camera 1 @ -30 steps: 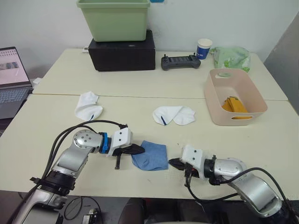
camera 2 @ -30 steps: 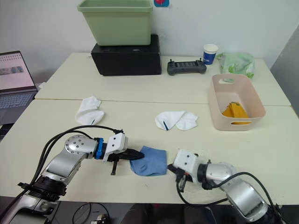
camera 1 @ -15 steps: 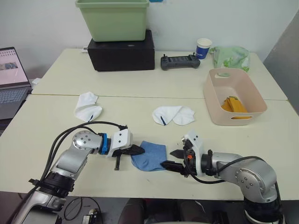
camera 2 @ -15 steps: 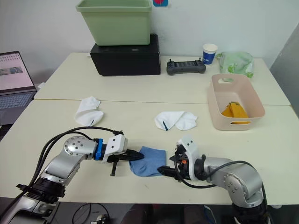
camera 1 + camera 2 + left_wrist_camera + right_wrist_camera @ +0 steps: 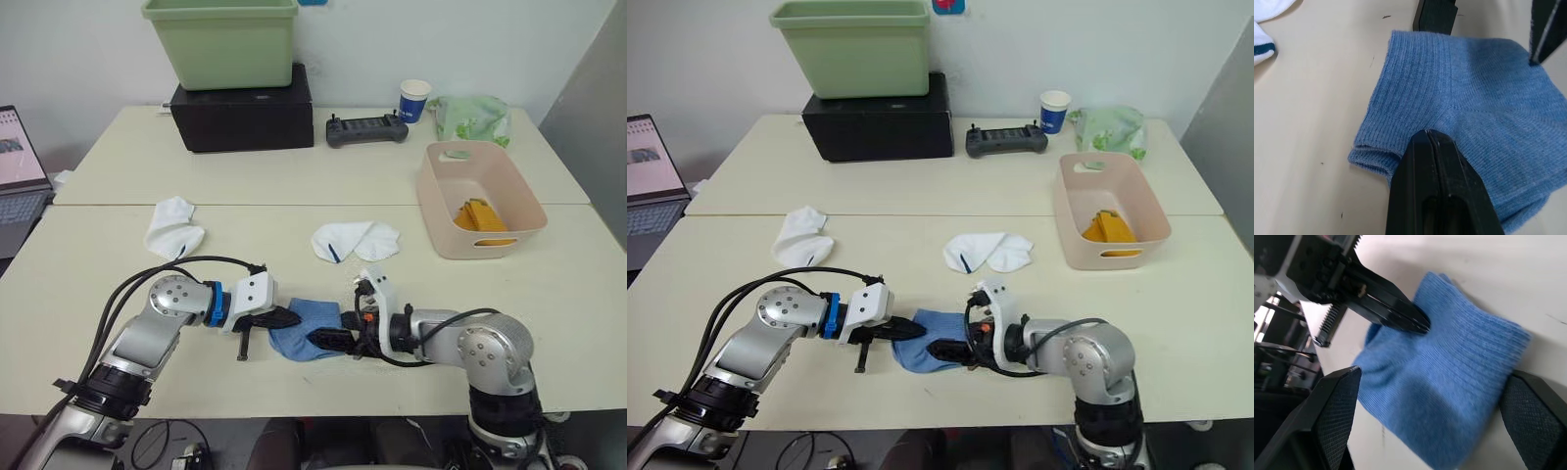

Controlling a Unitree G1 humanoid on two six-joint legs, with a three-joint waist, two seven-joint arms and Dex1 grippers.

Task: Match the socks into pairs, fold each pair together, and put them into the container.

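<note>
The light blue socks (image 5: 312, 328) lay stacked as a soft, ribbed, roughly square fold near the front edge of the cream table (image 5: 294, 176). The left gripper (image 5: 284, 316) pressed down on their nine o'clock edge, its black fingers (image 5: 1432, 166) closed flat together on the knit. The right gripper (image 5: 328, 340) came in from three o'clock with its fingers (image 5: 1334, 404) spread wide, one on each side of the fold. Toward twelve o'clock lay a white sock (image 5: 355, 240) with a thin dark mark, another white sock (image 5: 171, 227) at ten. At two o'clock stood the pale pink container (image 5: 477, 199), smooth-walled and round-cornered, holding the mustard-orange socks (image 5: 477, 215).
</note>
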